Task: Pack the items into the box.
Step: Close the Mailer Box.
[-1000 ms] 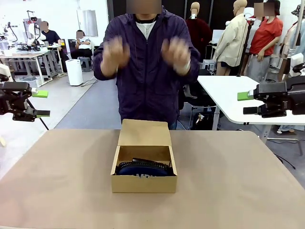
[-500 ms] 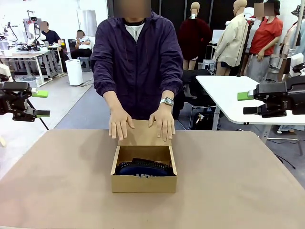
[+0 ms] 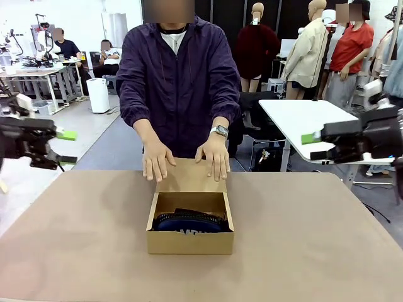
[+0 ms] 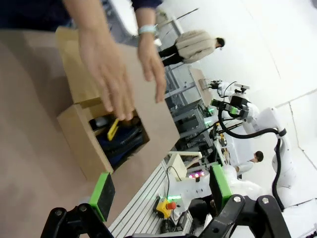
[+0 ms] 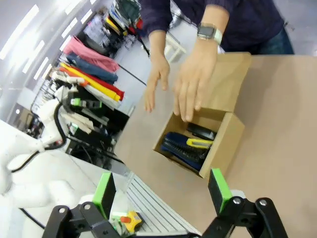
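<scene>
Centrally on the tan table (image 3: pixel 75 239) sits the open box (image 3: pixel 190 241), pouch (image 3: pixel 189 223), stapler (image 5: pixel 200 132), knife (image 5: pixel 200 143) inside, hands (image 3: pixel 158 162) above its flap (image 3: pixel 191 177); left gripper (image 3: pixel 67 148), right gripper (image 3: pixel 313 146) gape wide at mid-left, mid-right edges

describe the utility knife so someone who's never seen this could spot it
On the brown table, find the open cardboard box in the middle, in front of the person. Inside, between the navy pouch and the black stapler, lies the knife: slim, and the only yellow thing there.
</scene>
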`<act>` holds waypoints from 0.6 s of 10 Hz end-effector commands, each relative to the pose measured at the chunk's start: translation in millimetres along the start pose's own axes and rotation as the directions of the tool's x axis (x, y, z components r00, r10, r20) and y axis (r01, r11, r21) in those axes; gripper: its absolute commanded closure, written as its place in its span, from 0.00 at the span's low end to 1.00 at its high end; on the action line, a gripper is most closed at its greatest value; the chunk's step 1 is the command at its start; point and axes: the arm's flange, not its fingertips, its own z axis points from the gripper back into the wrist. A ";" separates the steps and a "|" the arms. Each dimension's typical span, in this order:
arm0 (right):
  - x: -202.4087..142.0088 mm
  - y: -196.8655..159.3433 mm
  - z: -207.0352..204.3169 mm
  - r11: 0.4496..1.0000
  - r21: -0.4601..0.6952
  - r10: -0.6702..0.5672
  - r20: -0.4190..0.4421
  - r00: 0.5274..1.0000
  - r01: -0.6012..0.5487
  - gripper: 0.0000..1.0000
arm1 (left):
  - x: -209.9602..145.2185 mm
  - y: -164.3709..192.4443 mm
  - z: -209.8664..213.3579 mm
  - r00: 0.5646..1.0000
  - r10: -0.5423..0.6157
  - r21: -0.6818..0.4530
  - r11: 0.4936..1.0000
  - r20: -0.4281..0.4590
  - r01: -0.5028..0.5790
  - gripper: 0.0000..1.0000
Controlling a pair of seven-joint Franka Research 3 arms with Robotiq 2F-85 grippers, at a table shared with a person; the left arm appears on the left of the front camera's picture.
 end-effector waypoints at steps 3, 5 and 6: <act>26.1 -85.7 -89.5 0.999 -0.040 -0.015 -0.088 0.996 0.012 0.00 | 50.6 96.0 -41.7 0.998 0.070 0.134 0.988 0.007 -0.070 0.00; 23.6 -104.2 -109.4 0.999 0.014 -0.047 -0.089 0.995 0.048 0.00 | 63.6 108.1 -46.6 0.992 0.127 0.071 0.989 0.028 -0.128 0.00; 7.9 -86.1 -86.3 0.998 -0.051 -0.039 -0.120 0.992 0.033 0.00 | 42.6 105.7 -44.9 0.996 0.092 0.166 0.982 0.013 -0.093 0.00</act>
